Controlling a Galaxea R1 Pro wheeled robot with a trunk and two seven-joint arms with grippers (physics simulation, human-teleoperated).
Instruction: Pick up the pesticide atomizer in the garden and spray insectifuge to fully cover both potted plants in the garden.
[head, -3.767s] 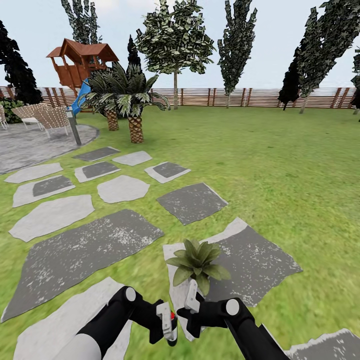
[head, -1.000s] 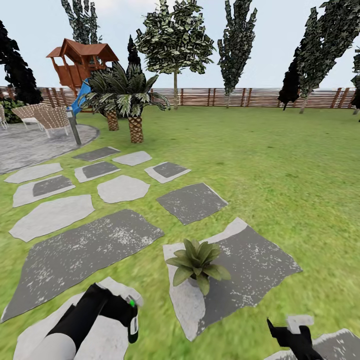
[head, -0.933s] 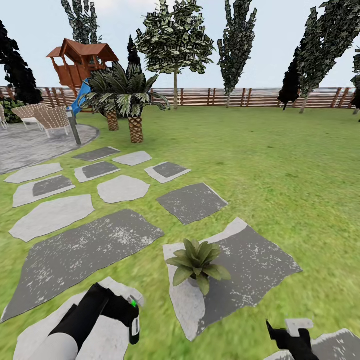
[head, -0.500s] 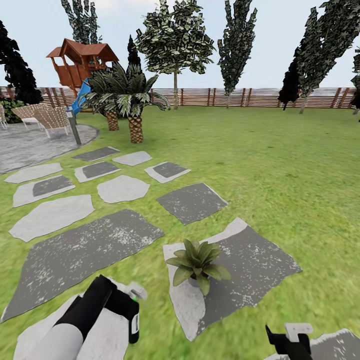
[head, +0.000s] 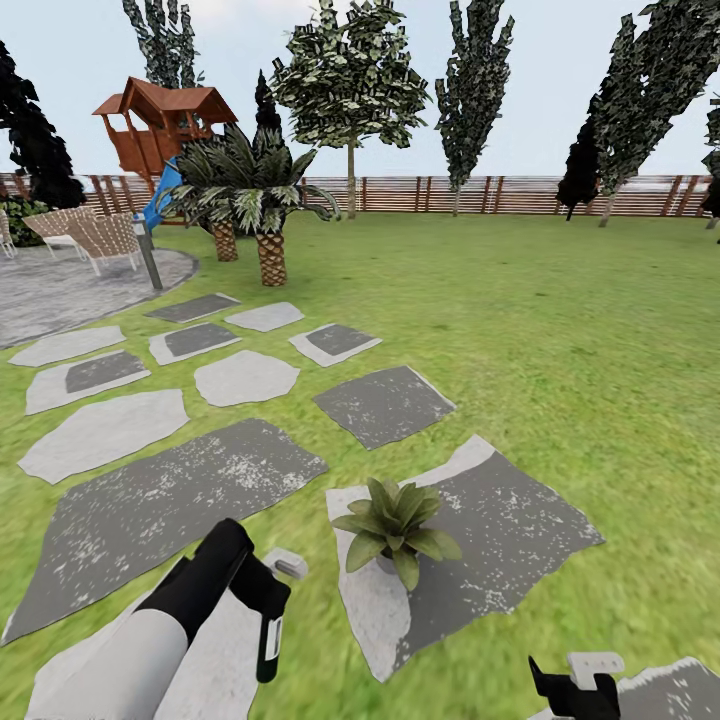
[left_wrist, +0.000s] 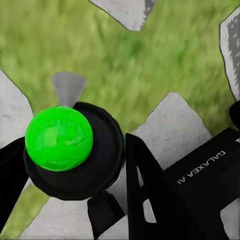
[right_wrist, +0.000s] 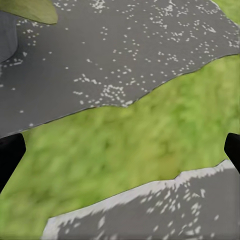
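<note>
The potted plant (head: 395, 525) stands on a grey stepping stone (head: 520, 530), ahead and right of the left tool (head: 268, 635) clenched around the pesticide atomizer (left_wrist: 59, 137), farther off than the released right tool (head: 575, 685).

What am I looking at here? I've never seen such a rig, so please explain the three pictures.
This is a simulated two-armed robot in a garden. The big picture comes from its head camera, looking down over the lawn. A potted plant stands on a grey stepping stone. The other two pictures come from cameras beside each gripper. The left gripper holds the pesticide atomizer, a black sprayer with a green top. The right gripper is open and empty above grass and stone.
</note>
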